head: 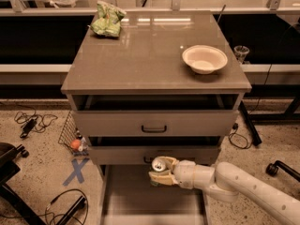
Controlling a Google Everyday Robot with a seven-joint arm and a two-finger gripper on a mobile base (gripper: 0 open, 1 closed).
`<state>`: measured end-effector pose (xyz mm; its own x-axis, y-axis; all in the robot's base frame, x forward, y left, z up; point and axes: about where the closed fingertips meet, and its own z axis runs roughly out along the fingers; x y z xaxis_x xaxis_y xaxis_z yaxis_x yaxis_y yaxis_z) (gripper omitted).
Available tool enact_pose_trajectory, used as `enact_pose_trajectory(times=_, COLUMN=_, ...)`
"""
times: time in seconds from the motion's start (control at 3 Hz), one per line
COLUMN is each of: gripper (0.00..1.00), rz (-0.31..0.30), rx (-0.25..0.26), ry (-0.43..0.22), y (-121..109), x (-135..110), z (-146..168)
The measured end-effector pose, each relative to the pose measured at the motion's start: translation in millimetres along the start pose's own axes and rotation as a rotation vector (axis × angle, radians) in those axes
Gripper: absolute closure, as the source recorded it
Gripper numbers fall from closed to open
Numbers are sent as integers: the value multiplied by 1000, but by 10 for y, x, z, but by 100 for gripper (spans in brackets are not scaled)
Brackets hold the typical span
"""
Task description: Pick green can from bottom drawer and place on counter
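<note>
The end effector (162,173), clamped on the green can (158,164), hangs above the bottom drawer (140,198). The counter (150,55) lies well above and behind the can.

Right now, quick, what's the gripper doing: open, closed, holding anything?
Gripper: closed on the green can, holding it above the bottom drawer, just in front of the middle drawer.
</note>
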<state>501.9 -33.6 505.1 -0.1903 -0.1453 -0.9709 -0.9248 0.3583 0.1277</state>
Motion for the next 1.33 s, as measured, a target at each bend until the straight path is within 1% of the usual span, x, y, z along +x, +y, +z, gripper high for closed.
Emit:
enact_pose_trajectory(times=0.33, gripper=100, rz=6, rx=-22, ry=-36, y=79, x=-184, z=64)
enact_pose_trajectory(times=0.67, gripper=100, rz=25, rx=-72, ry=-95, y=298, x=-649, z=101)
enact_pose_trajectory(times=1.0, gripper=100, rz=25, rx=-122, ry=-107, y=596, x=-1303, z=123)
enact_pose_trajectory(times=1.33, gripper=100, rz=-18, rx=-103, ry=-50, y=706, x=-2214, z=160)
